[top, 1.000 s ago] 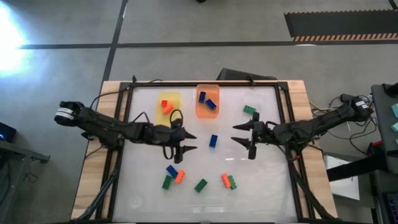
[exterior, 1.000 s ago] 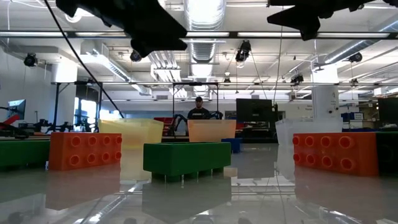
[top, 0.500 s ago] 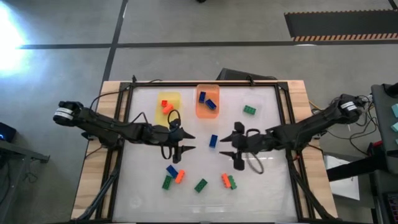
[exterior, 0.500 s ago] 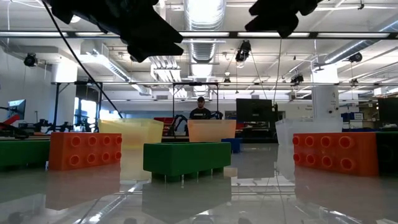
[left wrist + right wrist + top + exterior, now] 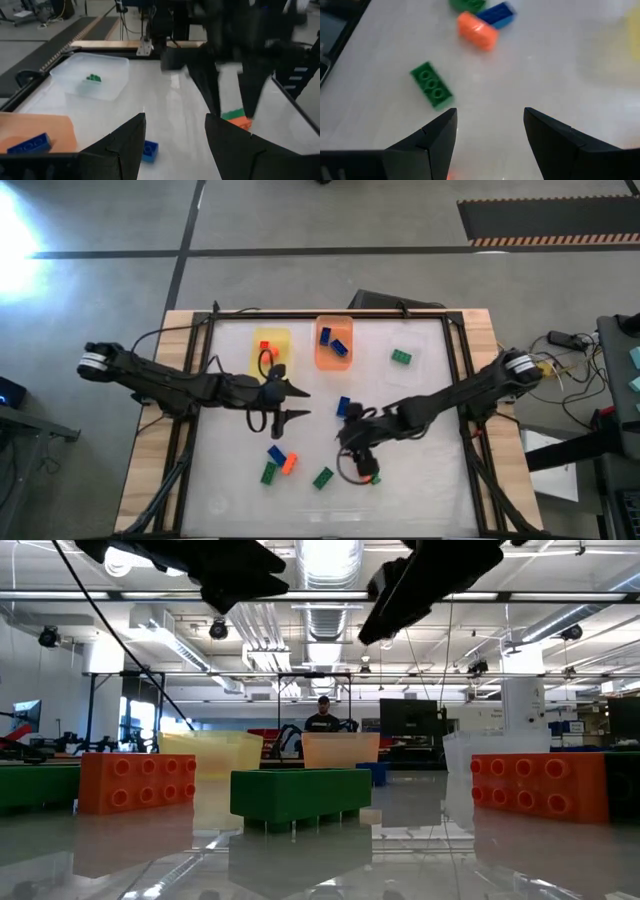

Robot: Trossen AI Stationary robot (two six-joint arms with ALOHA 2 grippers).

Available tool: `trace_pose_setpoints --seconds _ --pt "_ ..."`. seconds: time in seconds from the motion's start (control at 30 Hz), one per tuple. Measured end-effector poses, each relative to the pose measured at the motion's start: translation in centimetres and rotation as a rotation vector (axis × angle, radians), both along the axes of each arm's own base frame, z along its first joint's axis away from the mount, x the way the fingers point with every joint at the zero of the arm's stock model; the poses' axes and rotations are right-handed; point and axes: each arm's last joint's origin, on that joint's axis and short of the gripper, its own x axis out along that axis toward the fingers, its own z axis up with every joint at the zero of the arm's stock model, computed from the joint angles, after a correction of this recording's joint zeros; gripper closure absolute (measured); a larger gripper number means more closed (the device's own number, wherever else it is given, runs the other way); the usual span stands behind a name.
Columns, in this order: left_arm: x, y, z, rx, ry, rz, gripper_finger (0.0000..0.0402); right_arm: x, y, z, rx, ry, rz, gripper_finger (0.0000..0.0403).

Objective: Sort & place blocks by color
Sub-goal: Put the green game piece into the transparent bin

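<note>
Dark jointed arms, looped black cables

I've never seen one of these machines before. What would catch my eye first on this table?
Two dark arms meet over a glossy white table, both hands open and empty: the right hand hangs above an orange and green brick pair near the front, the left hand waits mid-table. Bright toy bricks lie scattered, and at the back an orange tray holds blue ones.
</note>
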Motion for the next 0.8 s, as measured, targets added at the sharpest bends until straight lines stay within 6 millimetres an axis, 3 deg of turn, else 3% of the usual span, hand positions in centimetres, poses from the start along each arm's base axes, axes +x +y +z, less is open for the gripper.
trace_pose_setpoints --seconds 0.4,0.8 --pt "-0.3 0.0 0.5 -0.003 -0.02 0.001 0.0212 4.6 2.1 -4.8 0.018 0.108 0.235 0.0184" --pt "-0.3 0.1 0.3 -0.002 -0.016 0.0 0.0212 6.3 2.9 -7.5 0.032 0.146 0.319 0.0184"
